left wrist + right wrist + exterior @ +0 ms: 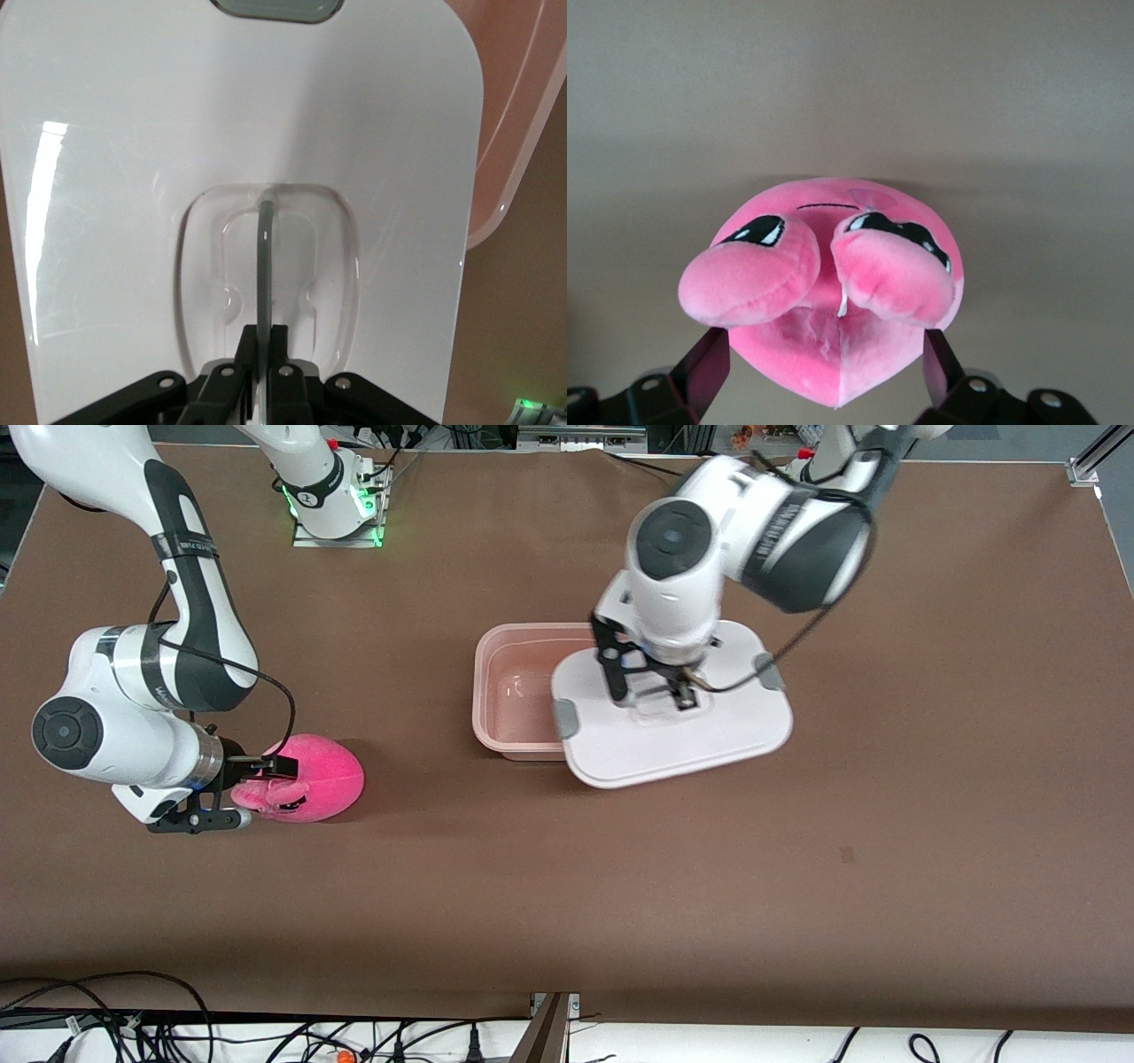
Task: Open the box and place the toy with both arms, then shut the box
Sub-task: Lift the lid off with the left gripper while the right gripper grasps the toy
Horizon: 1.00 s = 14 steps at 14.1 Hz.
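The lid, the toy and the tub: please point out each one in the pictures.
lid [700, 740]: front view, on its white top, near the camera-side edge.
toy [833, 345]: right wrist view, on its pink body below the flaps.
tub [523, 682]: front view, on its bare pink floor.

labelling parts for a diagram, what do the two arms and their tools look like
Both arms are glossy white with rounded joints, black bands and dark round joint caps. A thin black cable runs along each. The left tool and right tool are black with two flat fingers.

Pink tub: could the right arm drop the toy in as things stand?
Probably yes, partly. The left gripper holds the lid shifted off, baring part of the tub; the right gripper straddles the toy.
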Available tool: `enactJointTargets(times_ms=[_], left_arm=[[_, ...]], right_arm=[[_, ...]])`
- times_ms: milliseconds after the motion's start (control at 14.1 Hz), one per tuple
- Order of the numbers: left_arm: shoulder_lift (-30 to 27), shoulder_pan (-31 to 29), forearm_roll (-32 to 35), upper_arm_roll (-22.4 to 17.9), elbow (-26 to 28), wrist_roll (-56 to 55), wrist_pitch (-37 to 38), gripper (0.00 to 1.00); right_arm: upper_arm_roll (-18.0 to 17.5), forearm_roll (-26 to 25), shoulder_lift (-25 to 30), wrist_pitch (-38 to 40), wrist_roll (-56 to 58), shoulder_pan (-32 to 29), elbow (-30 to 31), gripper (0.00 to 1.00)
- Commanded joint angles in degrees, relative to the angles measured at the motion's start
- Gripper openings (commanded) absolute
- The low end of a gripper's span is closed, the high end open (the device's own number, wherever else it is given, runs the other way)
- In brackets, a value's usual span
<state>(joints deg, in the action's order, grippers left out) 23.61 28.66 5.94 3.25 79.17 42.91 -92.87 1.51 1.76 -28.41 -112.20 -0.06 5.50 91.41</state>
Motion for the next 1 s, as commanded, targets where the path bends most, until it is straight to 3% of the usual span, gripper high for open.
enactJointTargets(times_ms=[0,142,285,569,925], left_arm=[[-1.29,-10.08,-2.86,0.79,0.37,11.45,3.57,0.0],[-1.9,-16.06,-3.03,0.79,0.28,19.1,5.5,0.0],[-2.69,-20.73,-2.95,0.44,0.28,25.69,7.0,0.0],[-2.7,-31.62,-2.86,0.26,0.37,34.94,7.0,0.0],[-1.82,-34.72,-1.81,-0.09,0.37,40.23,6.65,0.0]], right_arm=[[-0.1,0.88,-1.21,-1.09,-0.29,-0.31,-0.09,0.9],[-0.1,0.88,-1.39,-1.36,0.15,-0.57,0.17,0.85],[-0.1,0.79,-1.65,-1.36,0.15,-0.57,0.17,0.73],[-0.19,0.88,-1.74,-1.27,0.24,-0.58,0.17,0.41],[-0.19,0.88,-1.65,-1.09,1.9,-0.58,0.08,0.0]])
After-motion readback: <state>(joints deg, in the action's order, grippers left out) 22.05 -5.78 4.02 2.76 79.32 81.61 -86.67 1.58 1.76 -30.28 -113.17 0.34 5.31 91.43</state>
